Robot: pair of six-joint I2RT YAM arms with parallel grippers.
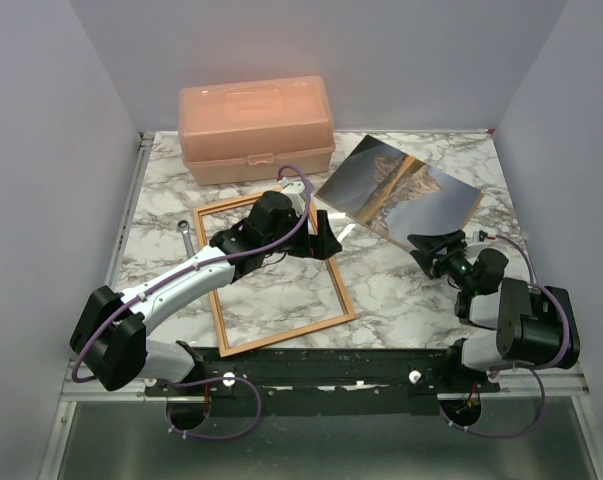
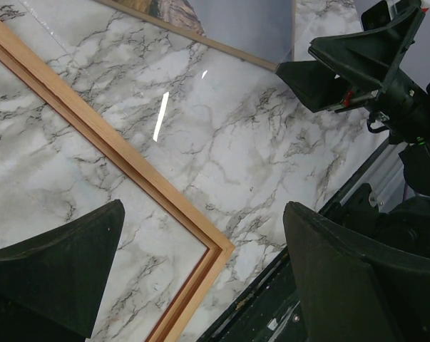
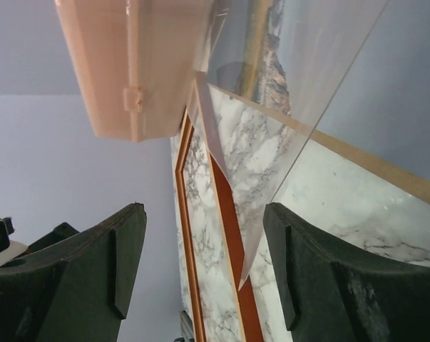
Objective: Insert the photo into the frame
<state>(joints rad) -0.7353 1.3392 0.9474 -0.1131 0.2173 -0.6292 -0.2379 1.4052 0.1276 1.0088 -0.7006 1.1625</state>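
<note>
The frame (image 1: pixel 273 276) lies flat on the marble table, left of centre, its tan wood rails around bare marble; one corner (image 2: pixel 218 249) shows below my left gripper (image 1: pixel 326 238), which hovers open over the frame's right rail with nothing between its fingers. The photo (image 1: pixel 396 188), a mountain mirrored in a lake, lies face up at the back right. My right gripper (image 1: pixel 433 248) is open and empty just off the photo's near edge. In the right wrist view the frame (image 3: pixel 227 206) and the photo (image 3: pixel 268 43) lie ahead of the open fingers (image 3: pixel 321 278).
A peach plastic box (image 1: pixel 256 128) stands at the back, behind the frame. A clear sheet (image 3: pixel 272 164) lies between the frame and the photo. A small metal piece (image 1: pixel 184 232) lies left of the frame. A black rail (image 1: pixel 321 365) runs along the near edge.
</note>
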